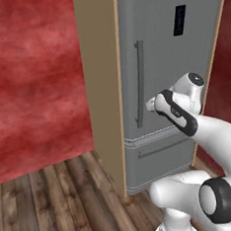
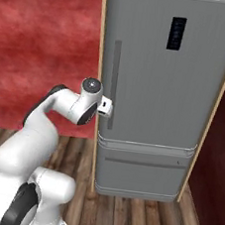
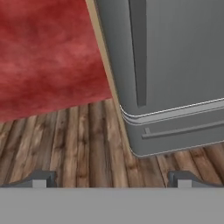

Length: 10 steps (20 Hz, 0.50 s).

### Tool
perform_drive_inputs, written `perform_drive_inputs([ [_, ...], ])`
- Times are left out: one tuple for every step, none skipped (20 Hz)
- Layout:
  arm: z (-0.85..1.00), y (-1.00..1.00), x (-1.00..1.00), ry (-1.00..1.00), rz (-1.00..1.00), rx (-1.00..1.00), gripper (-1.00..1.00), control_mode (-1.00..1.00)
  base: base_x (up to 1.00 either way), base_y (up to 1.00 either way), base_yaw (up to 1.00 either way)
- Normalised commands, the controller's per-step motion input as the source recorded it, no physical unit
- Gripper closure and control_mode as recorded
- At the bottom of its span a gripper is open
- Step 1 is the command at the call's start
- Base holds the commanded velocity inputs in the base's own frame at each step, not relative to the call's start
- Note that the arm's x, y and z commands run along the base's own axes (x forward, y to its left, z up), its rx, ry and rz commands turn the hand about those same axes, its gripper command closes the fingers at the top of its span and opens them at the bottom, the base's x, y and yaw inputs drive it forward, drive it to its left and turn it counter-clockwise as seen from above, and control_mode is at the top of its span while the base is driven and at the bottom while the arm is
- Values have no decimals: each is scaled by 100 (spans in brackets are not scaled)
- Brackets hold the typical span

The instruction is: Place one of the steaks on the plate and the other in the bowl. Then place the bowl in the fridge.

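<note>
The tall grey metallic fridge stands shut against the red wall, its top cut off. Its long vertical bar handle sits just beyond the fingers, at twelve o'clock in the hand view. The fingers are spread wide, holding nothing; whether they touch the handle is hard to judge.

fridge set in wood panel, wall left, fingers seemingly near handle

both base views look forward from behind the arm at the tall grey metallic fridge; hand view faces its lower corner closely, over wood-plank floor.
</note>
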Motion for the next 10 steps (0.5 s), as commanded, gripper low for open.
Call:
perform_drive_inputs([
  [0, -9, 42, 0, 0, 0, -100, -100, 0, 0, 0],
  [0, -5, 41, 0, 0, -1, -100, -100, 0, 0, 0],
  [0, -10, 42, 0, 0, -2, -100, -100, 0, 0, 0],
  [0, -14, 44, 0, 0, -2, -100, -100, 0, 0, 0],
  [0, -22, 49, -7, 0, -3, -100, -100, 0, 0, 0],
  [0, -21, 57, -12, 0, -1, -100, -100, 0, 0, 0],
  [0, -9, 59, -7, 0, 0, -100, -100, 0, 0, 0],
  [0, -1, 58, 0, 0, 0, -100, -100, 0, 0, 0],
  [0, -5, 61, 0, 0, 0, -100, -100, 0, 0, 0],
  [0, -11, 61, 0, 0, 0, -100, -100, 0, 0, 0],
])
